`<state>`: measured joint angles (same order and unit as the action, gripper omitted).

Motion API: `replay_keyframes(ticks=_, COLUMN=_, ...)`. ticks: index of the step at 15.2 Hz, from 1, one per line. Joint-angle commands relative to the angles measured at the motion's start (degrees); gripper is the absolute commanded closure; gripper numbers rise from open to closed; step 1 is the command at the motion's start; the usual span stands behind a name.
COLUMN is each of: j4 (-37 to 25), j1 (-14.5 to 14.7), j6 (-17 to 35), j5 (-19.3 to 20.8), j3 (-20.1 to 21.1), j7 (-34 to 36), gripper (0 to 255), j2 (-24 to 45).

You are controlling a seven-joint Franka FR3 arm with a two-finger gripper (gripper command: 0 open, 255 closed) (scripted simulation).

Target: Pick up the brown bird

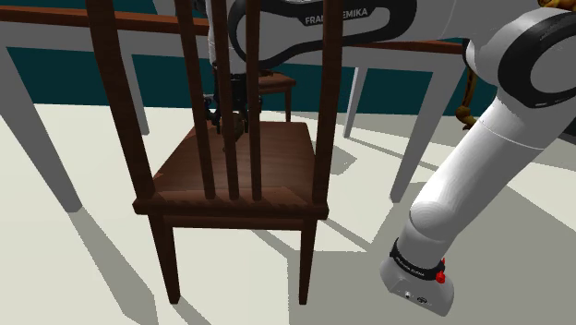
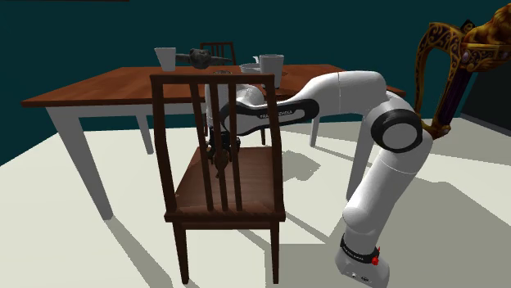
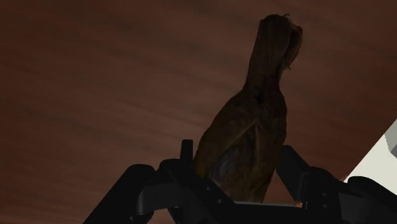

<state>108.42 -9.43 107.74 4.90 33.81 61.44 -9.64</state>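
1. Currently the black gripper is pinching the brown bird. One finger presses against each flank, and the neck and head stick out past the fingertips.
2. Bird is over the dark wooden chair seat. In the shoulder view it shows through the back slats. Cannot tell whether it rests on the seat or hangs just clear of it.
3. White arm reaches over the seat from the second exterior view's right.
4. Behind the chair stands a brown-topped table carrying white cups.
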Motion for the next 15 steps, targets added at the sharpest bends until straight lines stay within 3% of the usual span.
replay_keyframes(ticks=1, j4=0.2, j1=0.1, j6=0.0, j5=0.1, j3=0.2, j7=0.0, gripper=255, j2=0.0)
replay_keyframes(ticks=8, j4=0.3, j1=0.1, j6=0.3, j5=0.2, j3=0.2, j7=0.1, gripper=255, j2=0.1)
replay_keyframes(ticks=15, j4=-5.6, j1=0.0, j6=-5.1, j5=0.3, j3=0.2, j7=-0.5, gripper=255, j2=0.7)
